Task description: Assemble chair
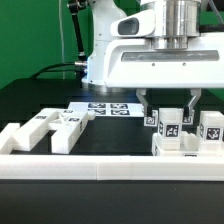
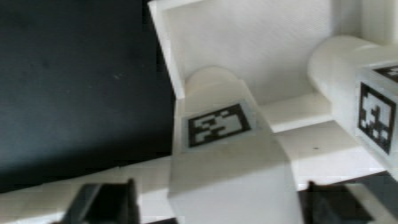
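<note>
The hand (image 1: 168, 118) hangs low over the counter (image 1: 35, 95), its fingers (image 2: 107, 205) standing half-wide astride a tagged bar (image 2: 222, 140) of the chair. In the wrist view a dark sliver shows on either side of the bar, so the pads look just short of touching it. The edge of the picture cuts them off, though, and I cannot be sure. A second tagged block (image 2: 365, 95) stands just beside the bar, close to one finger. The other loose parts (image 1: 50, 128) lie well apart from the hand, across the counter.

The step in hand looks like the grasp. To do it well, centre the bar between the pads so both meet it together, and close squarely on its flat sides. See that the finger nearest the neighbouring block does not nudge it or catch its edge.
</note>
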{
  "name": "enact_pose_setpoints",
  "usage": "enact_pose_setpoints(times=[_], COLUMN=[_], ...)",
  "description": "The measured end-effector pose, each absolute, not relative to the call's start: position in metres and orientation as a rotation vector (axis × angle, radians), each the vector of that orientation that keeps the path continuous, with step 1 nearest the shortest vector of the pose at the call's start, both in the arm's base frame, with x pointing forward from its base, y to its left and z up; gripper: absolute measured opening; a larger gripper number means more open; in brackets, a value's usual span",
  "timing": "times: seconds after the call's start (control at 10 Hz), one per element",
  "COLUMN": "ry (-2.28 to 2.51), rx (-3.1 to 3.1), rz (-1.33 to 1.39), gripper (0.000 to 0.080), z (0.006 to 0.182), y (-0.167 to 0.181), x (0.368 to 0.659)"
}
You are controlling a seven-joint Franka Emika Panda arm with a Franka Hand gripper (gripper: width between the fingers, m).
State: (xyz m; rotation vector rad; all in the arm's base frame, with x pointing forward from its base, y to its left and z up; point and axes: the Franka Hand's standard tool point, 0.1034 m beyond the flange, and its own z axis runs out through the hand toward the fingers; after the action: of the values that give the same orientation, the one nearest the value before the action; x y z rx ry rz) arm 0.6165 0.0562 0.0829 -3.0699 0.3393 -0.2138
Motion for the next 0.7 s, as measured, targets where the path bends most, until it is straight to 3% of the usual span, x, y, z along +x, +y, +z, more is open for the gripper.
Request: enact_pose_setpoints(times=[0.1,0.2,0.7], ry=[0.374,0.393,0.886], rx=[-3.064,-3.060,-2.935], rz=[-0.213,-0.212,-0.195], gripper=[0.0386,0.0288,0.0288], z=[0.0828,0.0828,0.0831], y=[0.0562,0.0562,0.0552], x=[0.6165,0.6165,0.6165])
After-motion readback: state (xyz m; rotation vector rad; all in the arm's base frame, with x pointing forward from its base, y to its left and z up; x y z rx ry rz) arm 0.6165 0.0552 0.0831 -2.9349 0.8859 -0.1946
